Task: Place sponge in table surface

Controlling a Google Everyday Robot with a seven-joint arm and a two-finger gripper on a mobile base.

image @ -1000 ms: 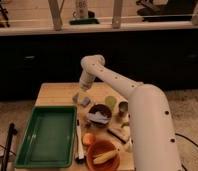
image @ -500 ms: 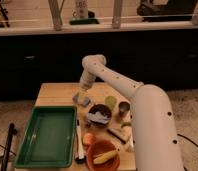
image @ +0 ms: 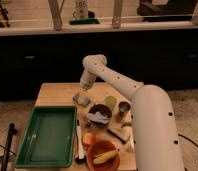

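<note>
- Jaws of the gripper (image: 84,89) stand wide open, and from where I stand nothing is clamped between them. They point down, over the sponge (image: 82,99).
- Sponge: it lies flat on the table (image: 54,91), toward the back edge and a little left of the middle. It seems to rest on the wood under its own weight. Whether a fingertip grazes its top, I cannot tell.
- Why so wide: the sponge is meant to end up on bare wood, and spread jaws over a resting sponge fit a release. I'd judge the placing done, or all but done.
- Why that spot: it is open wood. The tray (image: 47,137) sits well apart at the front left, and the dark bowl (image: 98,114) and green cup (image: 110,101) are near on the right but not touching the sponge.
- Why the arm (image: 117,82) is held as it is: it reaches in from the front right with the elbow high and the wrist dropping steeply. That probably keeps the forearm clear of the crockery underneath.
- What's left, by my guess: a straight lift.
</note>
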